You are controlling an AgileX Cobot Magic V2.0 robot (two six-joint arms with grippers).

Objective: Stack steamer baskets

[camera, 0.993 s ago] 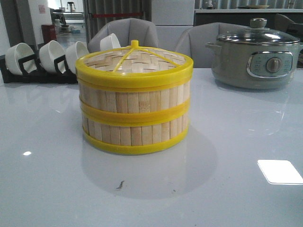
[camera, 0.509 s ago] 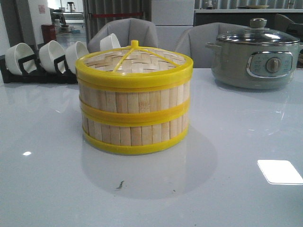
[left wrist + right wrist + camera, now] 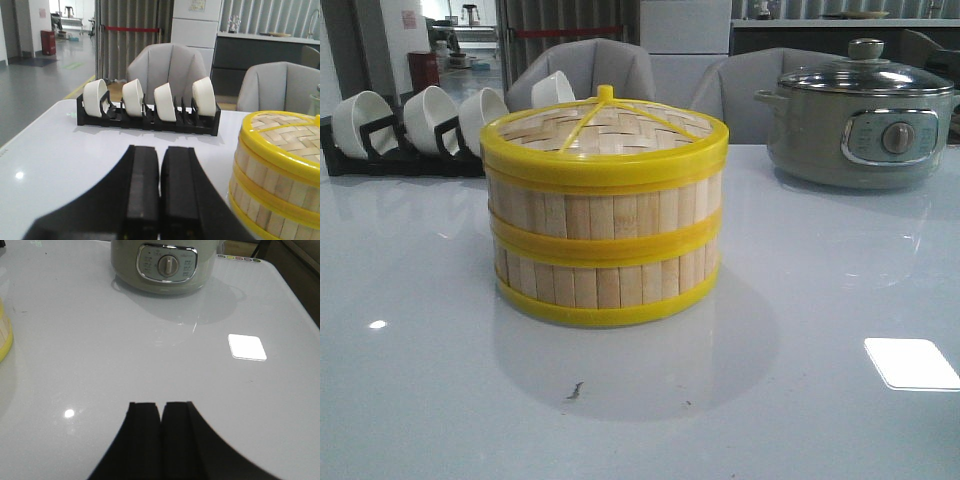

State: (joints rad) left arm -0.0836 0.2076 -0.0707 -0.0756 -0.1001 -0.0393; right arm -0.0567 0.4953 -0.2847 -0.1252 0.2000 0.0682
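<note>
A: Steamer baskets [image 3: 605, 240]: pale bamboo slats, matt, glossy yellow plastic rims. Lid [image 3: 605, 128] woven bamboo.

B: Counter [image 3: 820, 400]?

A: Smooth, glossy white, mirrors lights.

B: Rest?

A: Pot [image 3: 860, 125]: satin grey-green body, glass lid, chrome panel trim. Bowls [image 3: 425, 118] glossy white; rack [image 3: 150, 120] black. Jaws matt black.

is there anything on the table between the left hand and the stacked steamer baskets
Nothing visible. The left hand, shut and empty, faces bare white tabletop; the steamer baskets stand just beside it, and the bowl rack sits farther back.
</note>
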